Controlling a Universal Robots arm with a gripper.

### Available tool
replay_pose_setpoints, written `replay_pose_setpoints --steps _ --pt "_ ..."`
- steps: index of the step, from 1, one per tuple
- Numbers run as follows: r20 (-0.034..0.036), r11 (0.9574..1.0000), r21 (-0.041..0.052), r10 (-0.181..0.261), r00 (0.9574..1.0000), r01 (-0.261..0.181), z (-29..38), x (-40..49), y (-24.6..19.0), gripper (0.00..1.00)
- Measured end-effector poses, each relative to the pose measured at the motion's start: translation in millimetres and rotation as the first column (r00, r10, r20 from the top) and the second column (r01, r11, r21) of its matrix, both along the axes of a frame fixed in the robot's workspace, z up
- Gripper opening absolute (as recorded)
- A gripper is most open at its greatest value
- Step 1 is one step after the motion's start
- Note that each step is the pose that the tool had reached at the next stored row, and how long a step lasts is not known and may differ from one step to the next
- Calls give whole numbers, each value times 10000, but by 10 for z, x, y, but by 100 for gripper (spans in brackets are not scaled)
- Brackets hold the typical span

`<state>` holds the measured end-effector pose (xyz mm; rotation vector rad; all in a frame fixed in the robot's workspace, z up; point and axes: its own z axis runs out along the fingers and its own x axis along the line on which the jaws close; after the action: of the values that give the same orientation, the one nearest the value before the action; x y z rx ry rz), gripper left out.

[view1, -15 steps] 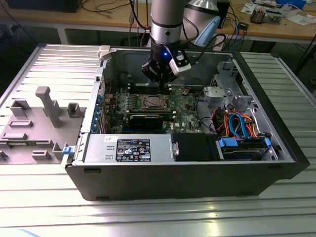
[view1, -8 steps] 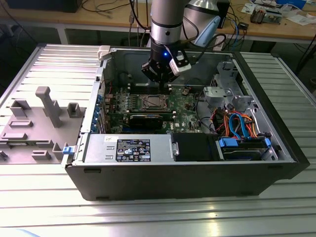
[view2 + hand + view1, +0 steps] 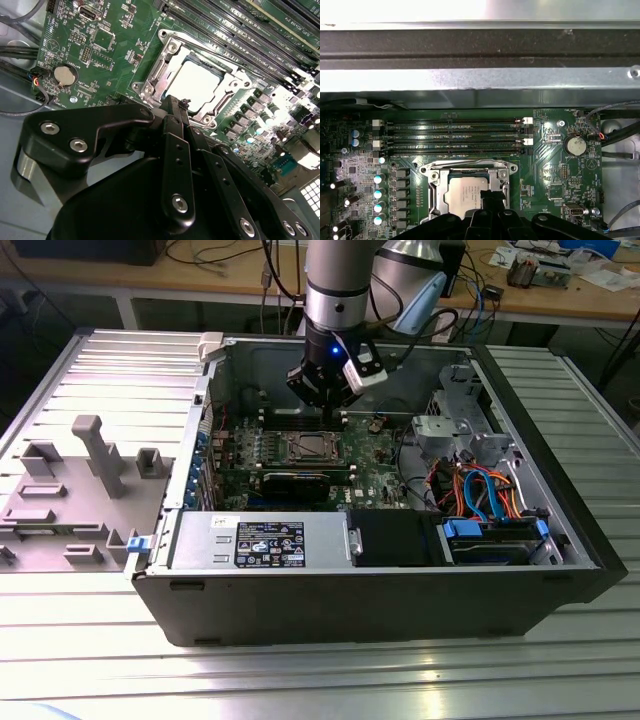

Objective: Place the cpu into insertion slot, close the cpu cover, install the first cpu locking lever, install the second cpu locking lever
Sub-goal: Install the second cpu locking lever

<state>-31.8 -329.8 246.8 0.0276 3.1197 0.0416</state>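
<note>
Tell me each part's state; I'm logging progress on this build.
Silver-grey square cpu: seated in the socket.
Silvery metal cpu cover: closed flat around the chip.
Long narrow black memory slots: unfilled.
Black gripper: above the socket's edge.
Dark computer case: side open.

Looks like a robotics lab or electronics workshop to me. An opened desktop computer case point(image 3: 380, 540) sits on a ribbed aluminium table point(image 3: 300, 680) (the extruded-profile kind you bolt rigs onto), and a grey moulded fixture tray point(image 3: 70, 490) lies at the left of the frame. Along the top edge runs a wooden workbench point(image 3: 560, 295) with dangling cables point(image 3: 240, 265) and loose electronics bits point(image 3: 545, 270) at upper right. A robot arm point(image 3: 340, 290) reaches down into the case at top centre.
</note>
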Motion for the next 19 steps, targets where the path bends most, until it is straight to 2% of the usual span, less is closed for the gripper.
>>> replay_pose_setpoints --steps 11,19 --pt "1 10000 2 -1 10000 1 -1 0 -42 11" --pt "0 10000 0 0 10000 0 18 0 -45 11"
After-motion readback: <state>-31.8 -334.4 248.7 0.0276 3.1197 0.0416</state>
